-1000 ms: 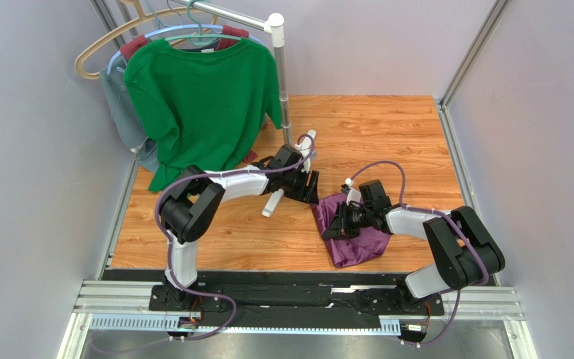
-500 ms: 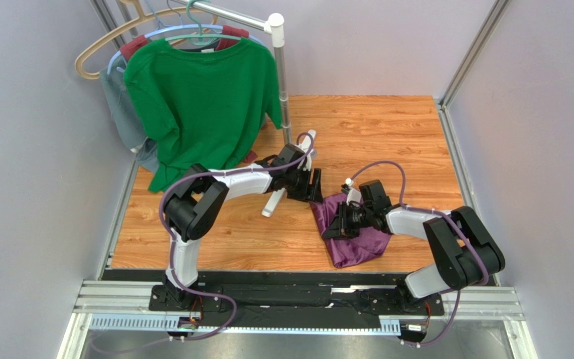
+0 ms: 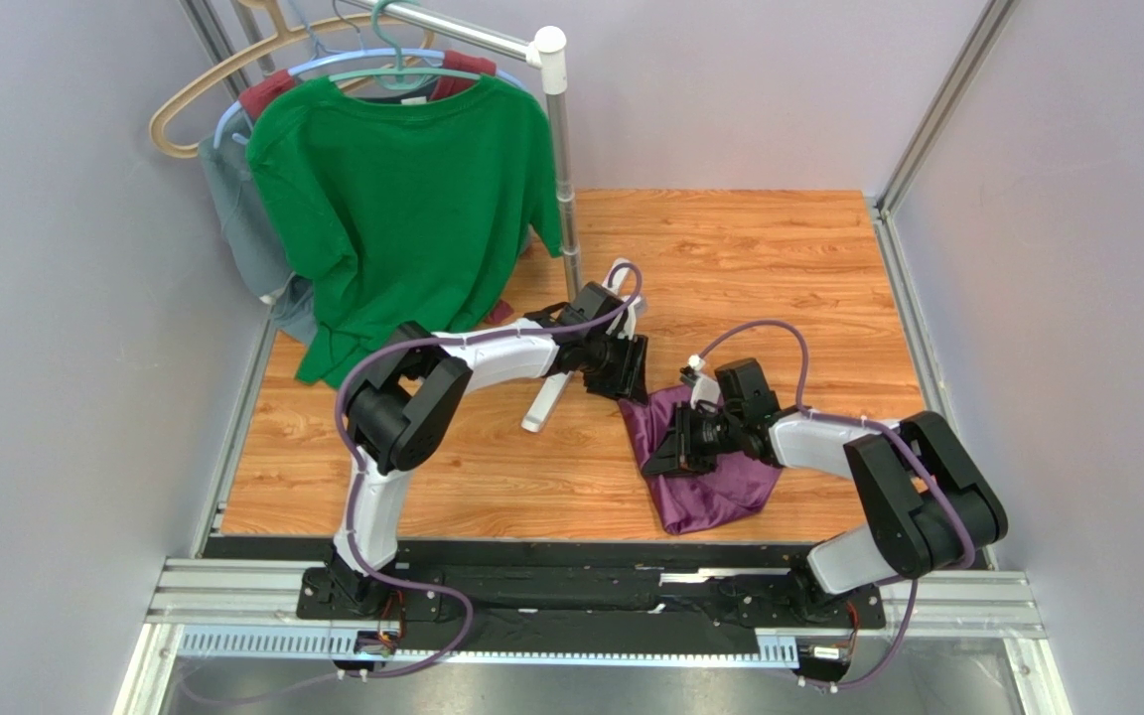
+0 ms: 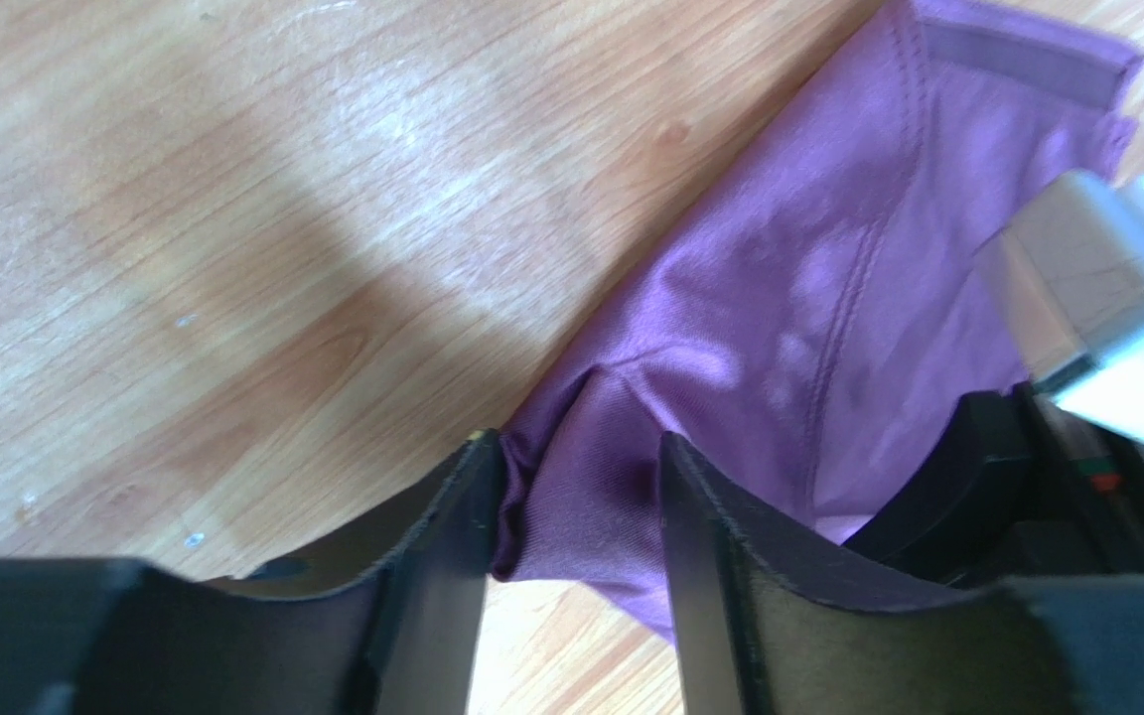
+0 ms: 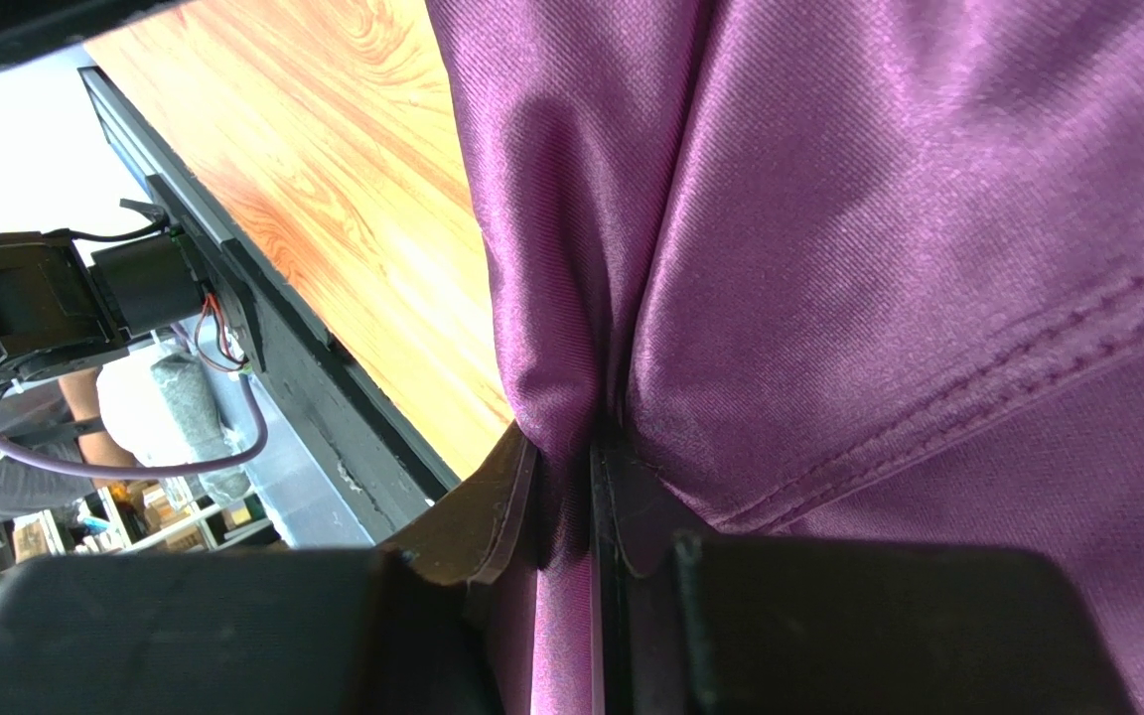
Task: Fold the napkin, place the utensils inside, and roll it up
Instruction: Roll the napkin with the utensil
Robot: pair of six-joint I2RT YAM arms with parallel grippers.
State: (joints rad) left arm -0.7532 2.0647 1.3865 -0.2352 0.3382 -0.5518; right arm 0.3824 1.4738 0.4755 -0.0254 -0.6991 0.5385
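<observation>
The dark purple napkin (image 3: 712,484) lies bunched on the wooden table, right of centre. My right gripper (image 3: 680,441) is shut on a raised fold of it. In the right wrist view the cloth (image 5: 906,224) is pinched between the fingertips (image 5: 526,499) of the gripper (image 5: 593,492). My left gripper (image 3: 629,376) is at the napkin's far left corner. In the left wrist view its jaws (image 4: 578,514) stand open astride a puckered edge of the napkin (image 4: 832,298), and the left finger (image 4: 444,566) touches the cloth. The utensils are out of view.
A green T-shirt (image 3: 399,209) hangs from a rack at the back left, with other garments behind it. The rack's pole (image 3: 563,164) comes down just behind the left arm. A short white tube (image 3: 545,402) lies on the table (image 3: 772,253) under the left forearm. Grey walls close both sides.
My left gripper has moved right, up to the napkin's corner, and now straddles the cloth. The right gripper and the napkin have stayed put.
</observation>
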